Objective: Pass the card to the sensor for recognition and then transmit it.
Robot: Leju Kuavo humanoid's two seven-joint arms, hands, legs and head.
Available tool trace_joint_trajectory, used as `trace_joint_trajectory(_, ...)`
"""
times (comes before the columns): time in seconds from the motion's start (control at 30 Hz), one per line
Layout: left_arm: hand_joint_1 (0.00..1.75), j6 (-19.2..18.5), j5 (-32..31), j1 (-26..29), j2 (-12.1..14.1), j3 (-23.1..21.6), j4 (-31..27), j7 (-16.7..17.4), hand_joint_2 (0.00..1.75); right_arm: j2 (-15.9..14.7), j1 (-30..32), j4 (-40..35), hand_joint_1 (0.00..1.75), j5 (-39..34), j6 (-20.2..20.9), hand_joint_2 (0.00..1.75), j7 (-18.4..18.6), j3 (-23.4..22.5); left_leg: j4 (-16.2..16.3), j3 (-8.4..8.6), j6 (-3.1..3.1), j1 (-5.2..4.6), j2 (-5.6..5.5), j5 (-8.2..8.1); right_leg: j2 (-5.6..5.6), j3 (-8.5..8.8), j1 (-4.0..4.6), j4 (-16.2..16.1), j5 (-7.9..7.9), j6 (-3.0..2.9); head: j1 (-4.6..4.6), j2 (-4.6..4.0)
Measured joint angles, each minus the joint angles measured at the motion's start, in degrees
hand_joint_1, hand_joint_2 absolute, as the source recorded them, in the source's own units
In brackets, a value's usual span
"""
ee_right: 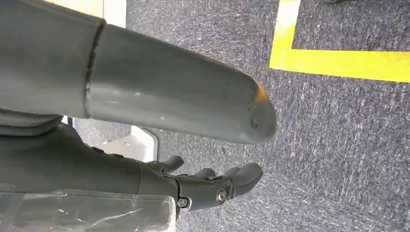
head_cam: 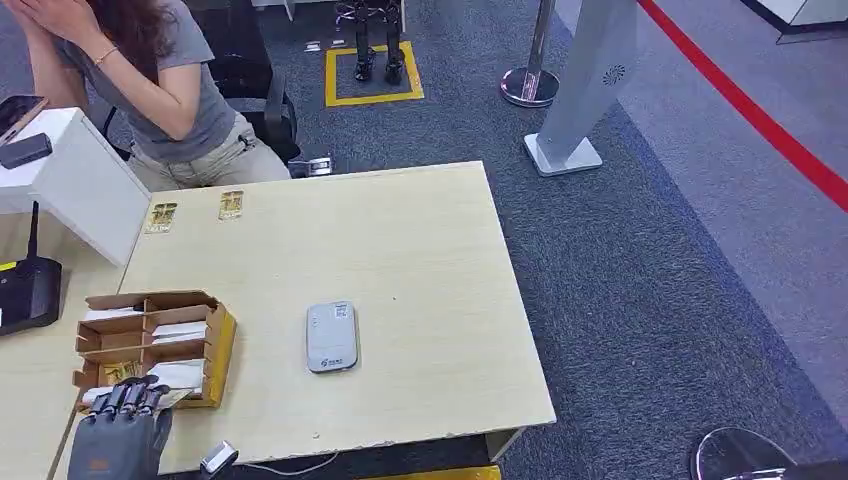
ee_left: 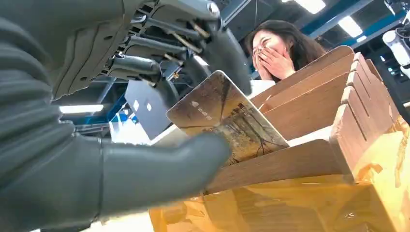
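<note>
Step in hand: card pickup. Left hand (ee_left: 145,121) pinches the card (ee_left: 227,121) between thumb and fingers at the near end of the cardboard organiser (head_cam: 150,345). Right hand (ee_right: 208,186) hangs loosely open, holding nothing. Next: lift clear, carry right of the organiser to the sensor (head_cam: 332,336).

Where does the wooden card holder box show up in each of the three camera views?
Head view: the card holder box sits on the table's near left part, the left hand at its near end.
Left wrist view: its wooden dividers take up the right side, beyond the card.
Right wrist view: not in it; carpet there.
Shared landmark: the seated person.
</note>
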Motion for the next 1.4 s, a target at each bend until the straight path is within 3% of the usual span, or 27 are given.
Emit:
trace_joint_trajectory(0.87, 1.75, 0.20, 1.29, 0.71, -0.11, -0.02, -1.18, 0.57, 1.75, 0.15, 0.05, 0.00, 0.00, -0.18, -0.09, 1.75, -0.44, -0.37, 0.00, 0.01, 0.00, 0.00, 0.00, 0.00, 0.00, 0.00, 0.00, 0.00, 0.00, 0.00, 0.00, 0.00)
trace_joint_trajectory(1.4, 1.75, 1.92, -2.25, -2.38, -0.55, -0.02, -7.04, -1.07, 1.75, 1.09, -0.07, 0.00, 0.00, 0.07, -0.04, 1.75, -1.14, -0.50, 0.01, 0.03, 0.00, 0.00, 0.00, 0.01, -0.01, 0.02, 0.00, 0.00, 0.01, 0.00, 0.00, -0.02)
